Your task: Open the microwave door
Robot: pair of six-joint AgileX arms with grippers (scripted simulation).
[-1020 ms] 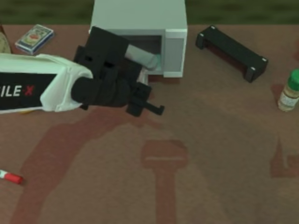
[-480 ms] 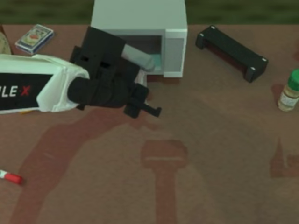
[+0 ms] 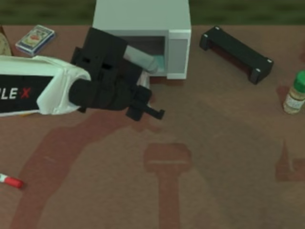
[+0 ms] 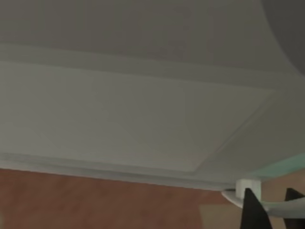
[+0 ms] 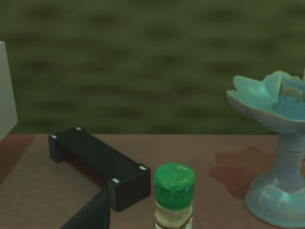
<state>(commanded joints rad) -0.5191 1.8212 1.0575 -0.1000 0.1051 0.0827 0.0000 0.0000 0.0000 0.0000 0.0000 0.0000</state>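
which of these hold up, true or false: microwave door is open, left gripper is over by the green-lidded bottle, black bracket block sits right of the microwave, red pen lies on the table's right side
1. The microwave door is swung open from the microwave: true.
2. The left gripper is by the green-lidded bottle: false; it is at the open door, far from the bottle.
3. The black bracket block sits to the right of the microwave: true.
4. The red pen lies on the table's right side: false; it lies near the left edge.

The microwave (image 3: 143, 21) stands at the table's far edge (a bracket block (image 3: 236, 53) right of it, a card box (image 3: 35, 39) left).
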